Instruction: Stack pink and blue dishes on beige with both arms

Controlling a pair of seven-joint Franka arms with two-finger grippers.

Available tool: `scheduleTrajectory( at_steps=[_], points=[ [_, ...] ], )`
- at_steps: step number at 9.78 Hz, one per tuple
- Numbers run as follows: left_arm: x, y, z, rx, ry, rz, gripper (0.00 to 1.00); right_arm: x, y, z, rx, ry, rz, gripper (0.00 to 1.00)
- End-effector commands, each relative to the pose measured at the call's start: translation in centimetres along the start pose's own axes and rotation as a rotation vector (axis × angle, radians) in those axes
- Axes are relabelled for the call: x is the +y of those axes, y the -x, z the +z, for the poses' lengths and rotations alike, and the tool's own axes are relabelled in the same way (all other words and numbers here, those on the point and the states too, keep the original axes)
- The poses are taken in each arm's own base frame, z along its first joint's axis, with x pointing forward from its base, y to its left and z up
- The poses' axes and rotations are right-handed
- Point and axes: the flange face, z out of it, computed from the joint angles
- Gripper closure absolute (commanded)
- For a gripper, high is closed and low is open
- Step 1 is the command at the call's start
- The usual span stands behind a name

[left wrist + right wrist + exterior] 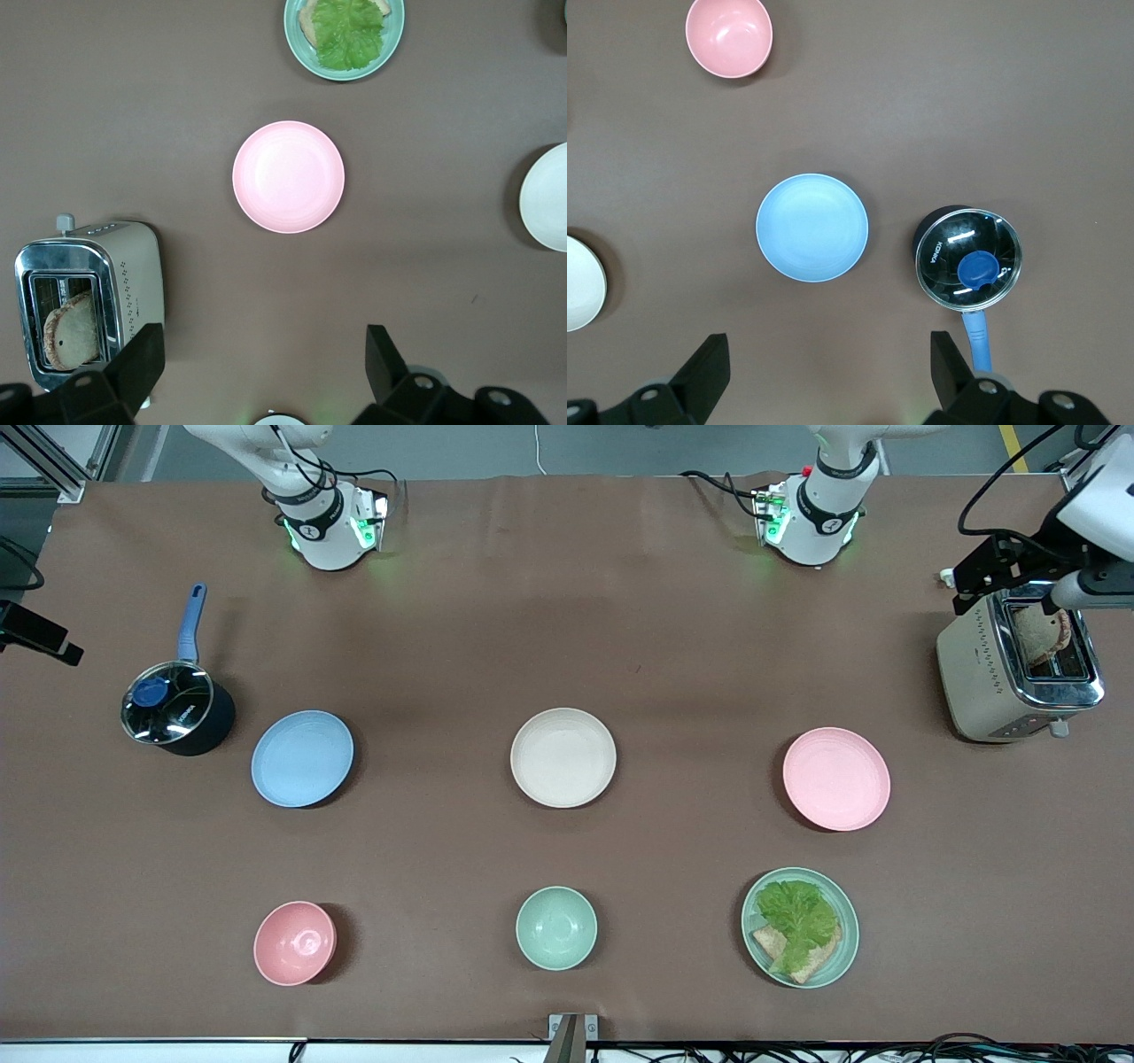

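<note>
Starting at the right arm's end of the table (673,646), a lidded saucepan (177,708) stands just beside the blue plate (302,758). The plate lies flat and empty. The right gripper (826,341) hangs high over the bare table between that plate and its arm's base. Its fingers are spread wide and hold nothing, and the blue plate shows between them in the right wrist view, which looks like a lined-up start for a reach down to its rim.

The beige plate (563,757) sits mid-table, well apart from both coloured plates and about level with them. That suits it as the shared stacking spot, since either arm can carry its plate inward to it. It is bare, so no stacking has been done.

Toward the left arm's end lies the pink plate (836,779), also flat and empty. The left gripper (263,335) hangs high over the table between the pink plate and its arm's base, fingers likewise wide apart and empty, with the plate framed between them. A toaster (1019,664) holding bread stands farther out at that end.

Nearer the front camera are a pink bowl (295,943), a mint bowl (556,927) and a green plate (849,921) of lettuce and bread. All three are clear of the paths to the beige plate. The arms would probably need to take turns there to avoid meeting over it.
</note>
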Motion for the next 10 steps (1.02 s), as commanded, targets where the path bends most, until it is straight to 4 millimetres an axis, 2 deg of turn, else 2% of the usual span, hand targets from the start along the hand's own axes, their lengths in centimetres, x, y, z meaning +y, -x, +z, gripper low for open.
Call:
scheduleTrajectory(
  at_steps=[1,2,3,4,5,6,7,9,10],
  points=[
    [-0.2,-0.2,1.1,-0.038,0.012,0.016,0.0,0.1,0.6,-0.2,0.009,-0.017,-0.003,0.0],
    [-0.3,-0.4,0.8,-0.031,0.011,0.013,0.0,0.1,0.6,-0.3,0.012,-0.018,-0.003,0.0],
    [-0.5,-1.4,1.5,-0.041,0.008,0.012,0.0,0.1,0.5,-0.2,0.011,-0.017,-0.003,0.0],
    [-0.6,-3.1,3.3,-0.072,0.008,0.045,0.0,0.2,0.4,-0.3,0.011,-0.014,-0.001,0.0],
    [-2.2,-4.4,5.8,-0.108,0.028,0.067,0.0,0.2,-0.4,1.0,-0.018,-0.007,-0.005,0.0],
    [-4.3,-6.3,8.9,-0.127,0.058,0.063,0.0,-0.1,-0.5,1.4,-0.024,-0.011,-0.011,0.0],
    [-6.4,-7.3,12.3,-0.133,0.091,0.067,0.0,0.0,-0.9,4.2,-0.078,-0.009,-0.017,0.0],
    [-11.8,-8.1,21.0,-0.136,0.227,0.112,0.0,0.2,-2.6,11.6,-0.072,-0.015,-0.09,0.0],
    [-13.5,-8.9,25.6,-0.138,0.285,0.2,0.0,0.9,-3.5,15.3,-0.086,-0.018,-0.127,0.0]
  ],
)
